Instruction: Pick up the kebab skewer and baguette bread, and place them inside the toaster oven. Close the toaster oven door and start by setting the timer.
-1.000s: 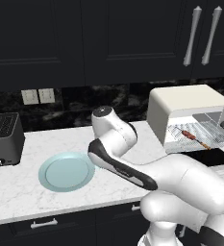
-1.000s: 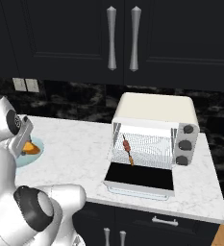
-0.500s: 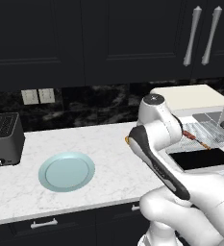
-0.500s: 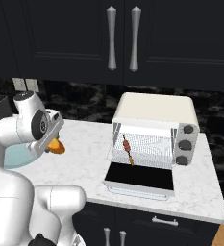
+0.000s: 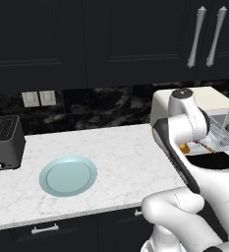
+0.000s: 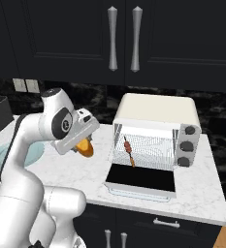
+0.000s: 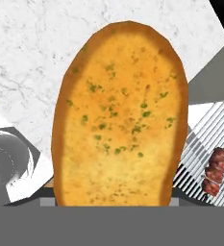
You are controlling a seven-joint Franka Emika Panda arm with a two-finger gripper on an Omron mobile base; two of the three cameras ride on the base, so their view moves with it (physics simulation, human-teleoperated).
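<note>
My gripper (image 6: pixel 84 142) is shut on the baguette bread (image 6: pixel 87 147), a golden oval loaf that hangs above the counter just left of the toaster oven (image 6: pixel 158 112). In the hand view the baguette bread (image 7: pixel 120 115) hides my fingertips. The toaster oven door (image 6: pixel 141 179) lies folded down and open. The kebab skewer (image 6: pixel 129 153) rests on the wire rack inside, and the hand view catches its meat chunks (image 7: pixel 216 170) at the right. In the left base view a bit of the loaf (image 5: pixel 185 148) peeks out behind my arm, near the open door (image 5: pixel 212 160).
An empty light-blue plate (image 5: pixel 68 175) sits on the white marble counter (image 5: pixel 121 152), with a dark slot toaster (image 5: pixel 4 142) at the far left. Grey knobs (image 6: pixel 185 146) line the oven's right side. Dark cabinets hang overhead.
My arm has swung right from over the plate to the front of the toaster oven, carrying the baguette bread. The skewer and the door stayed put.
</note>
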